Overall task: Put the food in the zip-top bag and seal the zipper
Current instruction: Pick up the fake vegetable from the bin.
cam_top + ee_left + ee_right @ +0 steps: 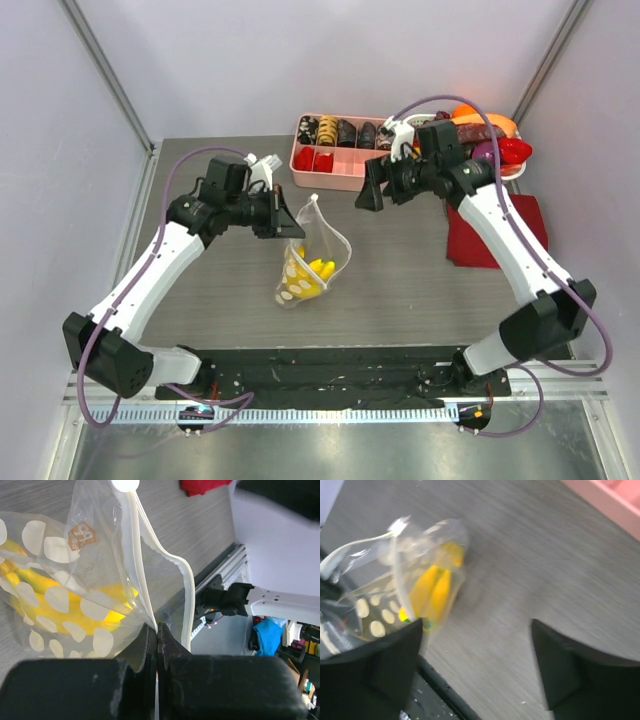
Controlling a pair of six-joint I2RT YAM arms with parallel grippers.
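The clear zip-top bag [312, 255] with white dots stands on the table with its mouth open. The yellow banana bunch [318, 272] lies inside it. My left gripper [285, 222] is shut on the bag's zipper edge [150, 611] at the left rim and holds it up. In the left wrist view the bag [55, 600] and the banana [75, 615] fill the left side. My right gripper [368, 195] is open and empty, above the table to the right of the bag. The right wrist view shows the bag [410, 580] and banana [436, 587] at the left, apart from its fingers [555, 660].
A pink compartment tray [345, 178] with dark and red toy pieces stands at the back. A plate of toy food [490, 135] sits at the back right. A red cloth [480, 245] lies at the right under the right arm.
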